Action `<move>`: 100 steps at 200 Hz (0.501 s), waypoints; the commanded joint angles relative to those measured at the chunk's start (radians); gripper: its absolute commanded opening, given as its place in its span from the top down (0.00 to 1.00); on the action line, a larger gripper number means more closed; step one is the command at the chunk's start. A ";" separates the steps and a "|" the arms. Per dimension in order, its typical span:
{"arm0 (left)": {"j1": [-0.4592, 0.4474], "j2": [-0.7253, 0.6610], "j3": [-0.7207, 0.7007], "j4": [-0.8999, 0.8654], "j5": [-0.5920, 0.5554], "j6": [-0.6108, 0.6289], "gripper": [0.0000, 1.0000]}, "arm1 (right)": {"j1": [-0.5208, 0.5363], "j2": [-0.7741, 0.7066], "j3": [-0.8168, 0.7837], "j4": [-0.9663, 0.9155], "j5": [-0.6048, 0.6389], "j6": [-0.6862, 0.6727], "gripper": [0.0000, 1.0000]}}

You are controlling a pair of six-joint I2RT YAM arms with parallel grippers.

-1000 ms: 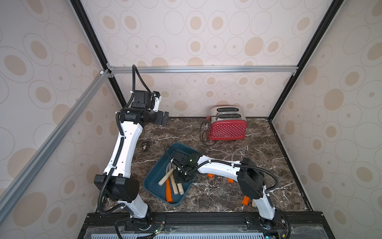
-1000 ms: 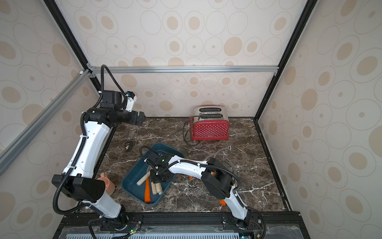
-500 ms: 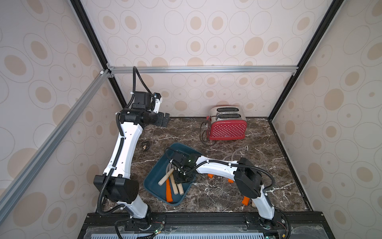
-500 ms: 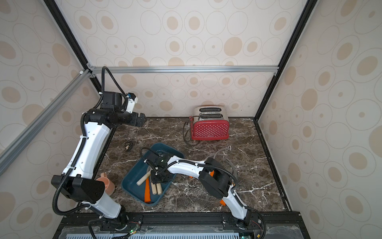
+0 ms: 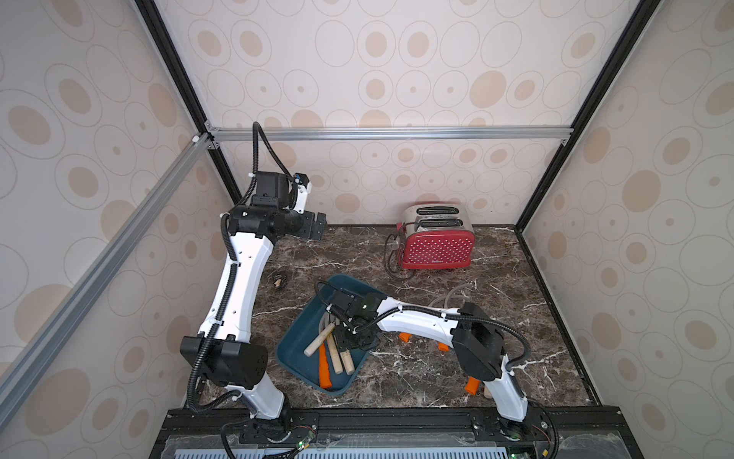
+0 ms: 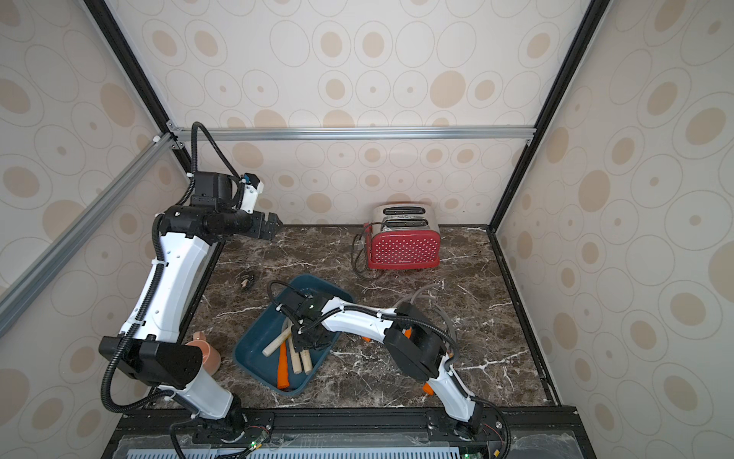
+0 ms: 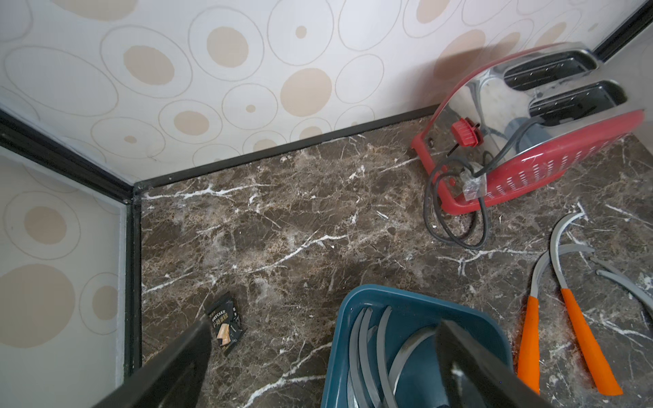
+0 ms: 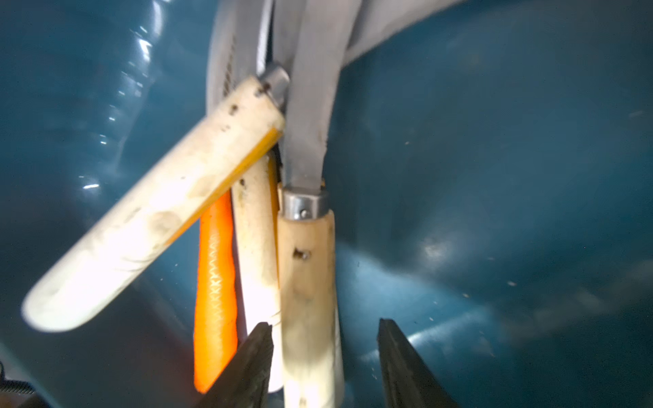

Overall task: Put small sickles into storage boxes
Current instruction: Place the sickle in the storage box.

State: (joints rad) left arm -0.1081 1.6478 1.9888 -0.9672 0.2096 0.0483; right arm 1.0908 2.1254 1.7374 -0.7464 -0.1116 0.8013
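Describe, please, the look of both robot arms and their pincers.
The left arm and right arm have white shells with black joints. Ribbed black cables run along them. The left pincer and right pincer are black, with tapered fingers.

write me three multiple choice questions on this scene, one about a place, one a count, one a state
1. Where does the toaster stand?
A. at the back of the table
B. at its front edge
C. in its middle

2. How many pale wooden handles lie in the blue tray?
A. one
B. three
C. six

3. How is the left gripper?
A. shut on a sickle
B. shut on a cord
C. open and empty

Answers:
1 A, it stands upright at the table's far edge.
2 B, one lies slanted and two lie side by side.
3 C, it is raised high and gapes wide with nothing in it.
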 commanded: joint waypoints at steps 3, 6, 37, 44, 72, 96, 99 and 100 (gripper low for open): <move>0.007 0.020 0.057 -0.026 0.024 -0.004 0.01 | -0.020 -0.108 0.000 -0.035 0.072 -0.042 0.48; 0.007 0.022 0.060 -0.027 0.025 -0.006 0.01 | -0.023 -0.116 -0.005 -0.032 0.074 -0.043 0.48; 0.007 0.028 0.059 -0.043 0.027 0.009 0.01 | -0.045 -0.214 -0.060 -0.021 0.103 -0.079 0.48; 0.007 0.027 0.054 -0.043 0.029 0.017 0.01 | -0.052 -0.244 -0.073 -0.028 0.125 -0.086 0.48; 0.006 0.015 0.029 -0.045 0.079 0.053 0.01 | -0.109 -0.383 -0.191 -0.034 0.203 -0.096 0.49; -0.023 0.009 0.008 -0.067 0.099 0.101 0.01 | -0.215 -0.518 -0.365 -0.017 0.211 -0.066 0.51; -0.029 0.009 0.006 -0.071 0.096 0.112 0.01 | -0.229 -0.537 -0.390 -0.014 0.212 -0.064 0.51; -0.032 0.010 0.006 -0.073 0.094 0.114 0.01 | -0.234 -0.543 -0.397 -0.013 0.212 -0.064 0.51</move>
State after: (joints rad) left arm -0.1143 1.6661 2.0083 -0.9848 0.2699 0.0834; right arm 0.9550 1.6958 1.4807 -0.7341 0.0406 0.7204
